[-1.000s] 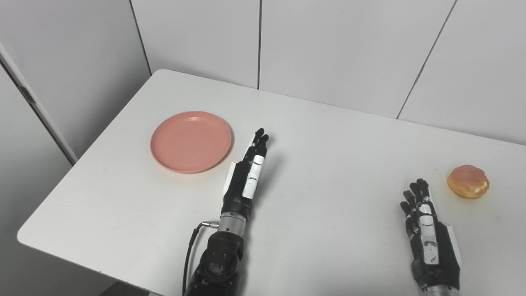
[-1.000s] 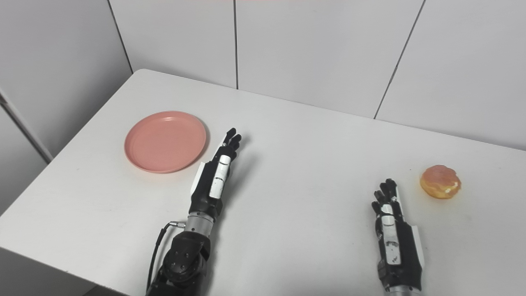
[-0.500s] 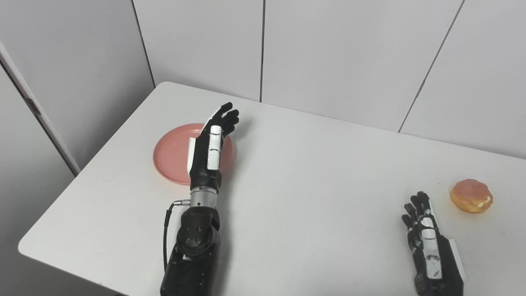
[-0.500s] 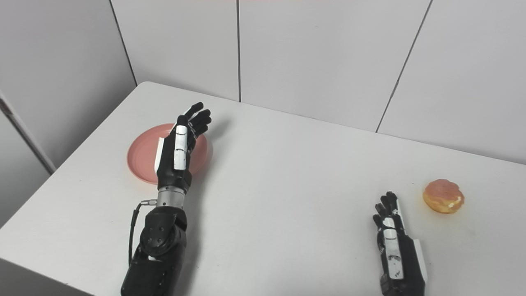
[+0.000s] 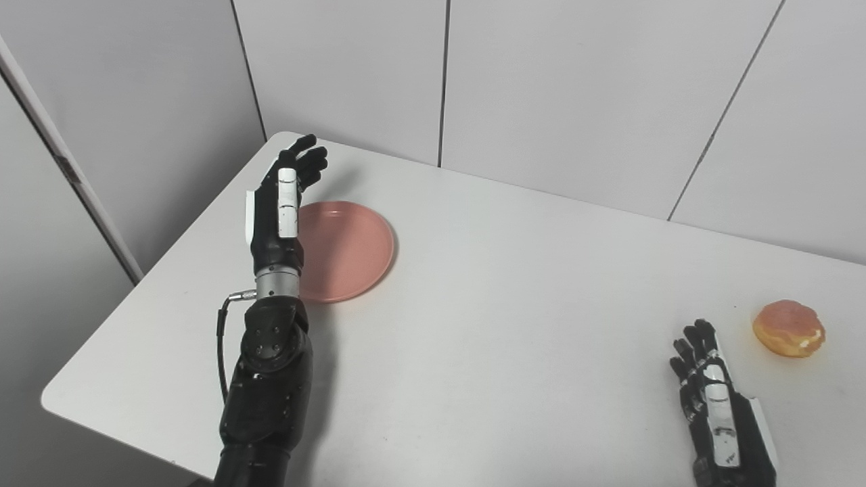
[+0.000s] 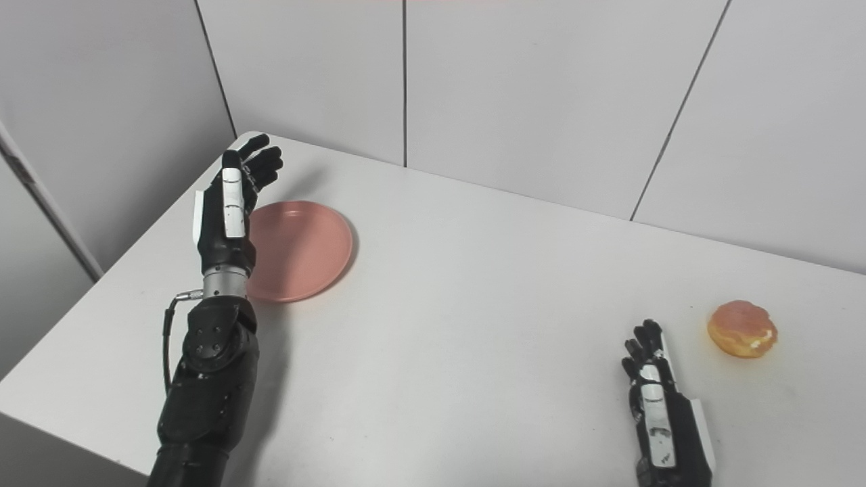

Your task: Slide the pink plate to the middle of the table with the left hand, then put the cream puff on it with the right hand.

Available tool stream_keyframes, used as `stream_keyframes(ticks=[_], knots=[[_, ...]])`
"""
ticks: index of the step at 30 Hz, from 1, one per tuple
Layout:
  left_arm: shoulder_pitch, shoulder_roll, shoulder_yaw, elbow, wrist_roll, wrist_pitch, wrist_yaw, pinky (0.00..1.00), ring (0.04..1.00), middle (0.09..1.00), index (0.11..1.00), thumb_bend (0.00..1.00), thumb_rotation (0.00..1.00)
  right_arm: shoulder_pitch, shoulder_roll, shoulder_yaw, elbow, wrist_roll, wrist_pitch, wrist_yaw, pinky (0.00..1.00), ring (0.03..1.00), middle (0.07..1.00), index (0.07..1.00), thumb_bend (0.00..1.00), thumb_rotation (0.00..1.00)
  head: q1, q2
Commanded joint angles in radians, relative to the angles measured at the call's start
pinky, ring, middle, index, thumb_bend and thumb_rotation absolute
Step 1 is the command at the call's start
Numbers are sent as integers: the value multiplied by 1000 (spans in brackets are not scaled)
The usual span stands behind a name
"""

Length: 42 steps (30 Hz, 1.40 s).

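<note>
The left hand (image 5: 281,203) is raised, fingers spread, grasping nothing; the plate (image 5: 348,250) lies just right of it on the white table (image 5: 514,311). The right hand (image 5: 720,412) rests flat and unclenched, the puff (image 5: 789,329) just beyond it to the right. Grey panelled walls (image 5: 575,88) stand behind.

Pink plate (image 5: 345,250), golden-orange cream puff (image 5: 789,329) with pale filling, plain white bench (image 5: 514,311), black-and-white hands.
</note>
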Motion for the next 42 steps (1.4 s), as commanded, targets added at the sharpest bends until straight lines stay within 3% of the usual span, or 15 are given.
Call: stream_keyframes(ticks=[1, 11, 17, 21, 29, 34, 42], knots=[[-28, 44, 14, -13, 15, -19, 12, 784, 737, 723, 707, 849, 1000, -3, -7, -9, 1, 14, -31, 11, 1000, 1000, 1000, 1000, 556, 899, 0, 1], [-8, 134, 45, 31, -5, -4, 1, 849, 777, 751, 738, 895, 1000, -9, -11, -9, 13, 13, -42, 13, 1000, 1000, 1000, 1000, 577, 890, 7, 2], [-7, 151, 72, 67, -19, 15, 7, 816, 776, 750, 737, 945, 1000, -9, -14, -8, 11, 9, -43, 12, 1000, 1000, 1000, 1000, 587, 888, 8, 3], [-8, 168, 76, 141, -39, -21, -13, 814, 780, 763, 745, 962, 1000, -7, -20, -6, 4, 0, -47, 12, 1000, 1000, 1000, 1000, 564, 911, 8, 3], [-22, 178, 61, 263, -66, -83, -49, 779, 778, 760, 737, 931, 1000, -7, -16, -6, 3, 8, -43, 12, 1000, 1000, 1000, 1000, 582, 892, 6, 8], [-29, 166, 37, 290, -37, -52, -19, 814, 803, 783, 770, 893, 1000, -6, -14, -6, -4, 11, -39, 11, 1000, 1000, 1000, 1000, 577, 891, 2, 9], [-25, 157, 5, 318, -52, -54, -36, 851, 822, 793, 772, 832, 1000, -5, -13, -6, -4, 2, -43, 6, 1000, 1000, 1000, 1000, 571, 896, 2, 11]])
